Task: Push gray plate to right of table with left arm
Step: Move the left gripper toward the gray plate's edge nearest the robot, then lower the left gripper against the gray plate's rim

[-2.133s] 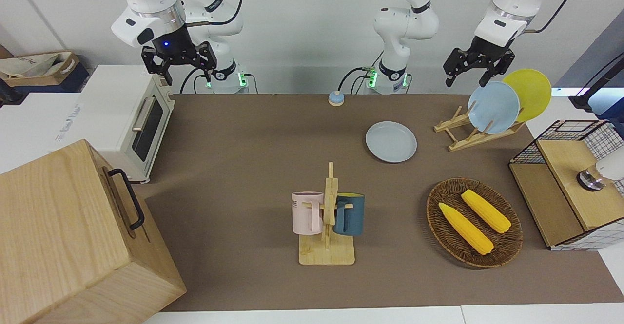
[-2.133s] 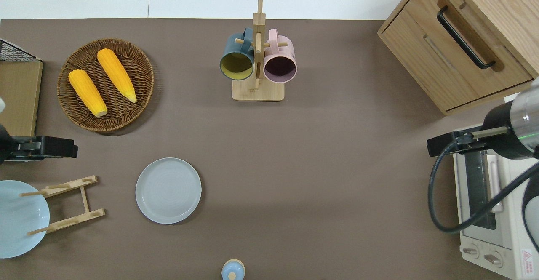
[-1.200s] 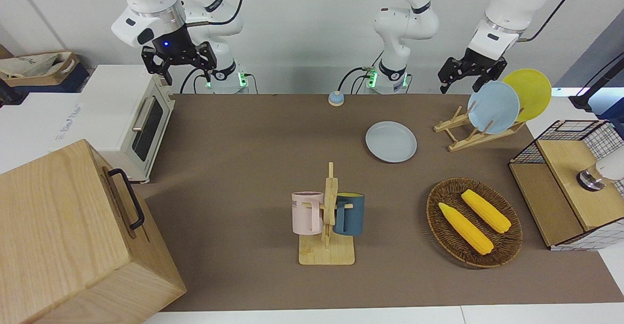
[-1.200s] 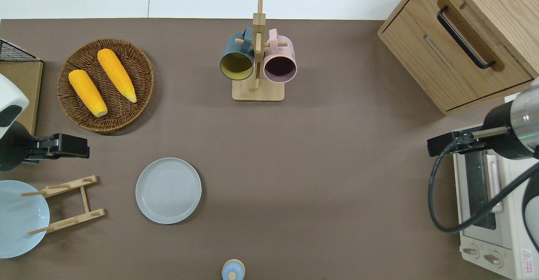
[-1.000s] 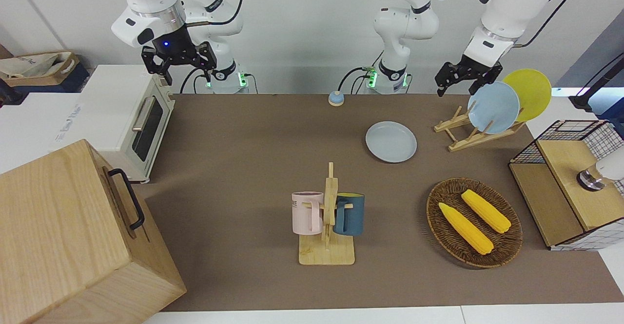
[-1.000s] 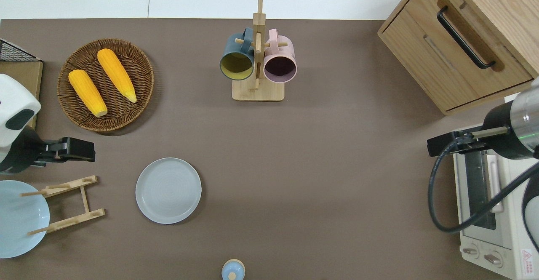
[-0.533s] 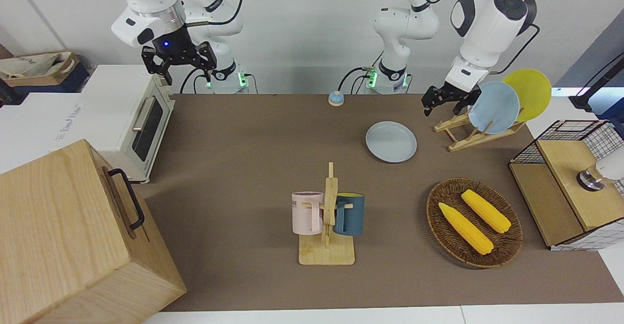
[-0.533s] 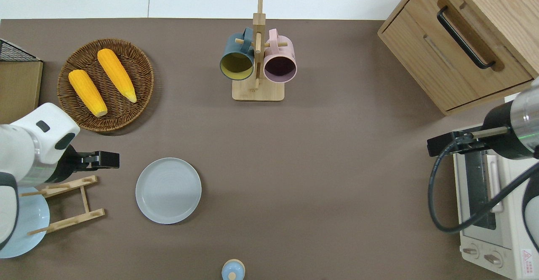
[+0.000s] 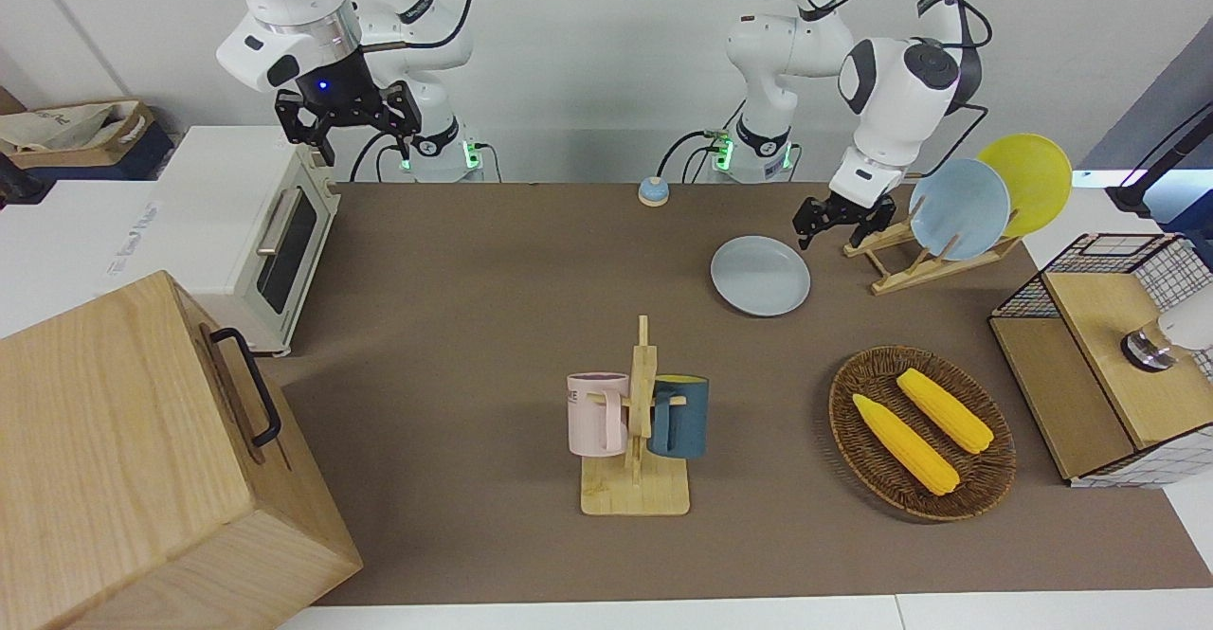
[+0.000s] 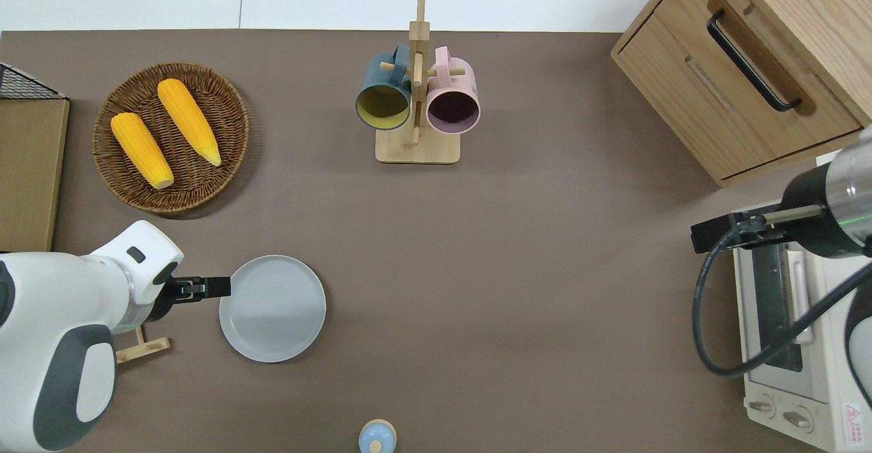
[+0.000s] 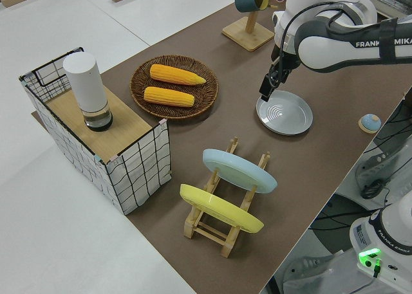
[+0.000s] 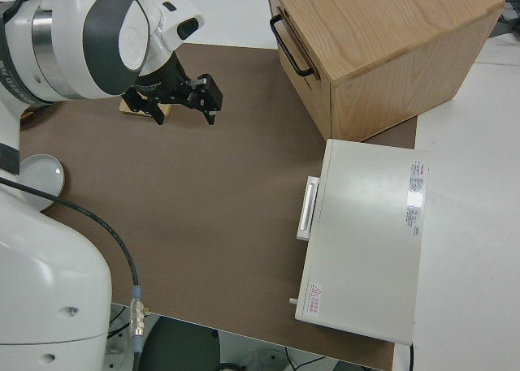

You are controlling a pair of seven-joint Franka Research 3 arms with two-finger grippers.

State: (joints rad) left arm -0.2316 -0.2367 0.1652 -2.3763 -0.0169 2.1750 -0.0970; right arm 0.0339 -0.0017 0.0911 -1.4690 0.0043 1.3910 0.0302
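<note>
The left hand (image 10: 221,287), fingers wide open and holding nothing, is well above the gray plate's (image 10: 272,308) edge, coming down to push it across the tabletop (image 10: 518,289) toward the right arm's end.

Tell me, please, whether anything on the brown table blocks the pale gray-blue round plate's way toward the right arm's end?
Nothing visible does. The left gripper is well above the rim of the pale gray-blue round plate, and bare brown table runs from the plate to the white toaster oven. The wooden mug rack stands farther from the robots than that path.
</note>
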